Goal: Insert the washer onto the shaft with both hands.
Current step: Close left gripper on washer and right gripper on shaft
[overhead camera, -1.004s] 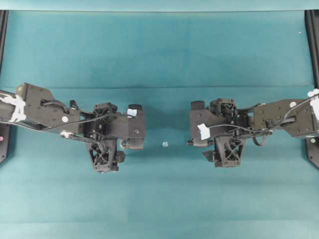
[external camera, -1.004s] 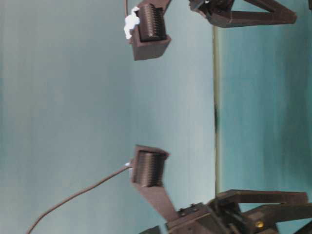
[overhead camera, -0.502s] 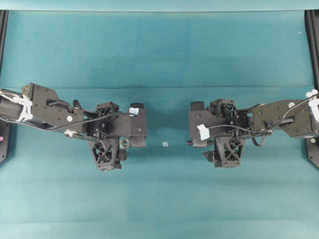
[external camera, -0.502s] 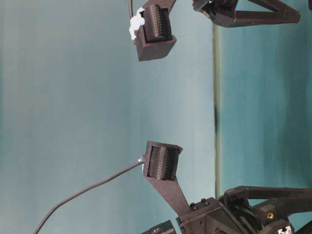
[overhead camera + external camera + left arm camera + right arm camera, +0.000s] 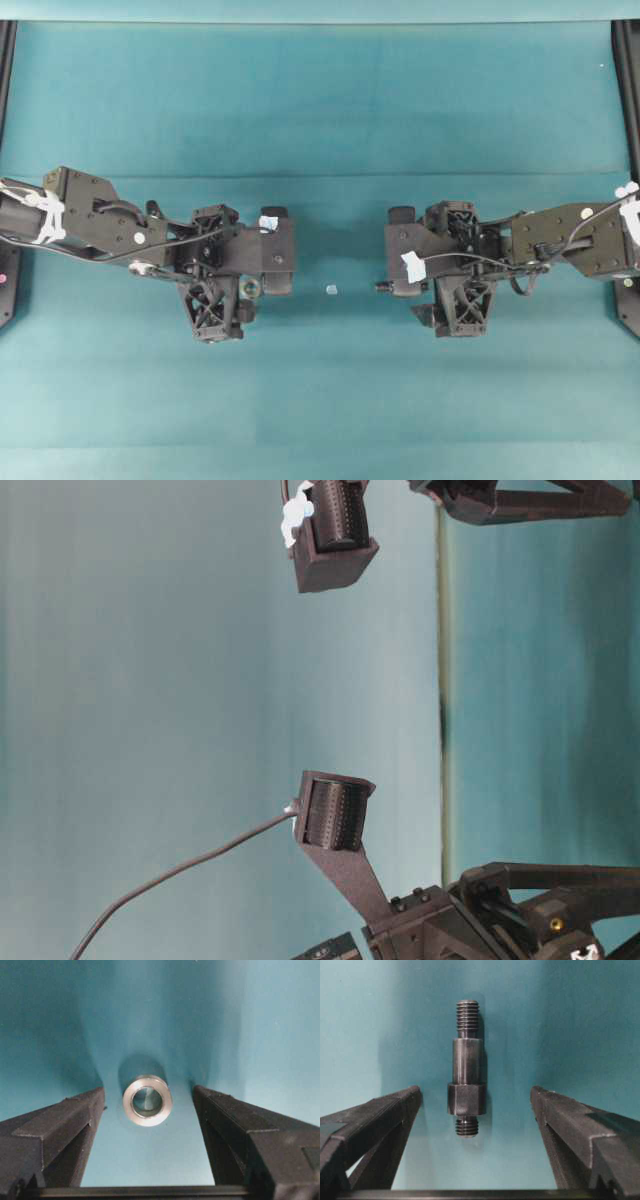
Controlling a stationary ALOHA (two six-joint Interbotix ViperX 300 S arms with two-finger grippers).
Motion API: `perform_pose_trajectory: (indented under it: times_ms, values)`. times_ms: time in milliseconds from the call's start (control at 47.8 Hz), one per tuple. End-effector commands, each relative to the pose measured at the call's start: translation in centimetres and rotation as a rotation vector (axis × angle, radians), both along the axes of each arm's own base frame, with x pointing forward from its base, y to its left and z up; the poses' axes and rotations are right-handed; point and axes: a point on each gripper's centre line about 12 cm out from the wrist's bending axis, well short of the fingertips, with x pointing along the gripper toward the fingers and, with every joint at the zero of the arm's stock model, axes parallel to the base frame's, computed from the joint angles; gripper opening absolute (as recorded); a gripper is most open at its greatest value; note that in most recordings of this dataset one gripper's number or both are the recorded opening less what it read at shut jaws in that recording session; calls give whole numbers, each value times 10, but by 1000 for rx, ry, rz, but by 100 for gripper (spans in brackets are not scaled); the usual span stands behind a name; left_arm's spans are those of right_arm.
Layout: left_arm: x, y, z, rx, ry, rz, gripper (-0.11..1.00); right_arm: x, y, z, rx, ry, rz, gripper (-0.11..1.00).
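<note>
A small silvery metal ring, the washer (image 5: pixel 147 1099), lies flat on the teal cloth table (image 5: pixel 320 100) between the spread fingers of the black left gripper (image 5: pixel 147 1110), untouched. The dark stepped steel shaft (image 5: pixel 466 1067), threaded at both ends, lies between the wide-apart fingers of the right gripper (image 5: pixel 475 1115) — only the wrist views show either part clearly. Overhead, a whitish speck (image 5: pixel 331 289) sits between the arms. No writing is legible on the white tags (image 5: pixel 412 265).
</note>
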Motion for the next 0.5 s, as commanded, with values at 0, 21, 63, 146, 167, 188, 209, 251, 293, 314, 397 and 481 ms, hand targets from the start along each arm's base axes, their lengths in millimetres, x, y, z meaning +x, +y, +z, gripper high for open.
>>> perform_pose_trajectory:
  times_ms: [0, 21, 63, 146, 167, 188, 209, 251, 293, 314, 397, 481]
  values:
    - [3, -1, 4, 2, -15, -5, 82, 1, 1, 1, 2, -9, -1, 86]
    - [3, -1, 4, 2, -15, -5, 82, 0, 1, 0, 2, -8, 0, 86]
    - [2, 0, 3, 2, -14, -4, 82, 0, 1, -1, 2, -6, 0, 86]
    - [2, 0, 3, 2, -12, -4, 81, -1, 1, -2, 2, -2, 0, 86]
    - [2, 0, 3, 2, -12, -4, 81, -1, 1, -2, 3, -2, -2, 86]
    - [2, 0, 4, 2, -14, -4, 81, -1, 1, -2, 3, -2, -1, 86]
    - [2, 0, 3, 2, -12, -4, 81, -1, 1, -2, 2, -2, 0, 86]
    - [2, 0, 3, 1, -12, -2, 81, -1, 1, -2, 2, -2, 0, 86]
    - [2, 0, 3, 1, -11, -2, 81, -1, 1, -2, 2, -2, 0, 86]
    - [2, 0, 3, 1, -12, -2, 81, -1, 1, -3, 3, 0, -2, 86]
    - [2, 0, 3, 1, -11, -1, 81, -1, 1, -3, 3, 0, -2, 86]
    - [2, 0, 3, 1, -11, -1, 81, -1, 1, -3, 4, 0, -5, 86]
